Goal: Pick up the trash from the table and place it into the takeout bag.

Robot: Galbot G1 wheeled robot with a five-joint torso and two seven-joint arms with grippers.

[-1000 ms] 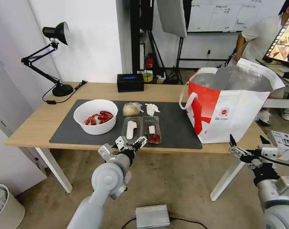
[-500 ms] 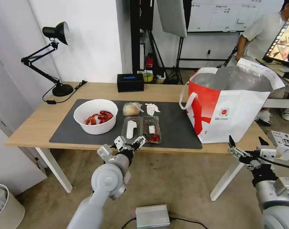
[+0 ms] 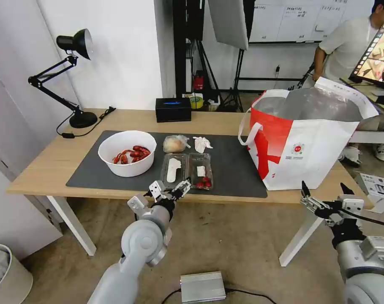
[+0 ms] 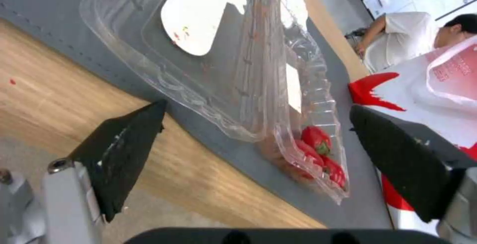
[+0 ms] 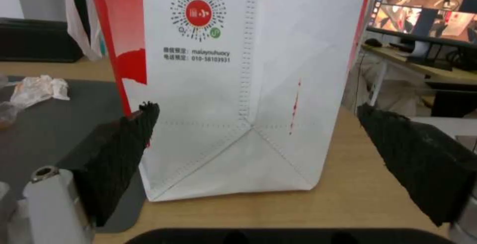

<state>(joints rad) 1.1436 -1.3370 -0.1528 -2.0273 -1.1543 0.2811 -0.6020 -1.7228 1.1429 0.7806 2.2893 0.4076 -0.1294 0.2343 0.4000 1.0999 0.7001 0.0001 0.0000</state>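
Observation:
On the table (image 3: 52, 164) lies a dark mat (image 3: 236, 171) with the trash: a white bowl (image 3: 127, 158) of red crayfish, a small clear bag (image 3: 173, 145) with a tan lump, a crumpled tissue (image 3: 201, 144) and an opened clear clamshell (image 3: 186, 170). My left gripper (image 3: 170, 191) hangs open at the table's front edge, just short of the clamshell (image 4: 238, 69), which sits ahead of its open fingers (image 4: 124, 151). The white-and-red takeout bag (image 3: 310, 143) stands upright at the right end. My right gripper (image 3: 322, 188) is open below and in front of the bag (image 5: 238, 87).
A black desk lamp (image 3: 75, 76) and a black tissue box (image 3: 172, 109) stand at the table's back. A grey metal box (image 3: 202, 287) lies on the floor near my base, and a bin (image 3: 6, 274) stands at the lower left. A small white box (image 3: 377, 185) is beside the right arm.
Both grippers drifted slightly left and stayed open. The left one eased back a little from the clamshell. Nothing on the table moved.

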